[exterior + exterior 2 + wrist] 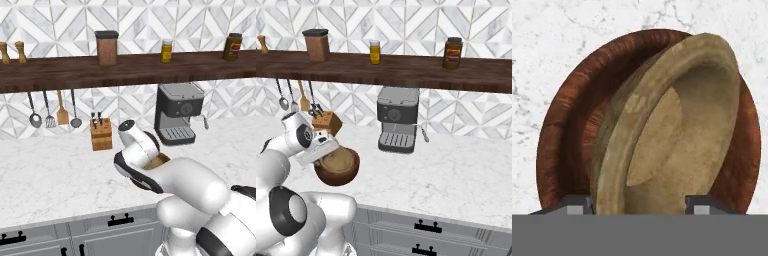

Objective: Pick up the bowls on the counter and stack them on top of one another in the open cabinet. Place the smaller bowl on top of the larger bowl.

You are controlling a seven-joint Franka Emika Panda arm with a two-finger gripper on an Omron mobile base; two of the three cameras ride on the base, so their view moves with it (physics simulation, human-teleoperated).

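The gripper (640,205) clamps the smaller bowl's (677,145) rim. Light, rigid wood — likely slippery — tilted inside the larger bowl (567,130).

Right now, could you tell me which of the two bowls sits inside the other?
The smaller bowl, light tan and shallow, sits tilted inside the larger bowl, which is dark reddish-brown and deeper.

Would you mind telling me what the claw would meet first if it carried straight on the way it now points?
Most likely the smaller bowl, lying tilted inside the larger bowl directly ahead of the claw. Its rim sits between the fingertips, though depth is hard to judge.
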